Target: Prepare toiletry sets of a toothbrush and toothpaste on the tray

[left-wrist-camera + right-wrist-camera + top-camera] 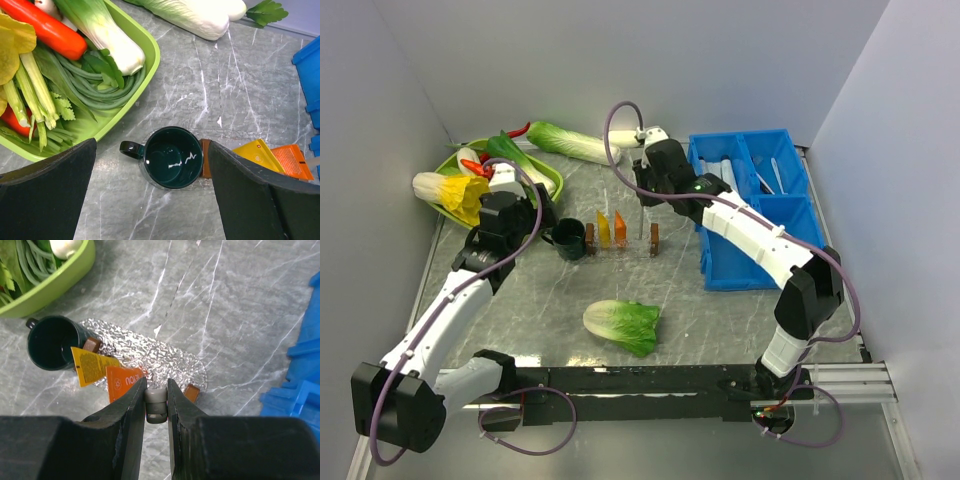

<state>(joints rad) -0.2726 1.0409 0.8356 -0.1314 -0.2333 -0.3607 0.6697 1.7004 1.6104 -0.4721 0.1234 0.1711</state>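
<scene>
A grey marbled worktop (720, 320) sits between plain pale walls. From above, the dark green mug (570, 240) stands near the middle. Touching its right side is a clear tray (636, 250) with brown end handles. The yellow toothpaste (602, 231) stands on the tray nearest the mug, with the orange toothpaste (620, 230) just beyond it. A green dish (552, 184) heaped with vegetables lies behind and left of the mug. A blue bin (750, 272) stands well to the mug's right, its compartments holding pale pieces too small to name. A napa cabbage (575, 143) lies behind the mug and a lettuce (623, 327) in front of it. The left gripper (548, 222) hangs at the mug's left and the right gripper (643, 196) over the tray's far end. In the left wrist view the left gripper's jaws stand wide apart, with the mug's mouth below and between them. A carrot (47, 30), bok choy (107, 37) and green beans (100, 85) fill the dish left of the mug. In the right wrist view the jaws are clamped on a small grey end, seemingly the toothbrush (156, 402) seen end-on. It hangs over the tray, on the far side of the orange tube from the mug.
</scene>
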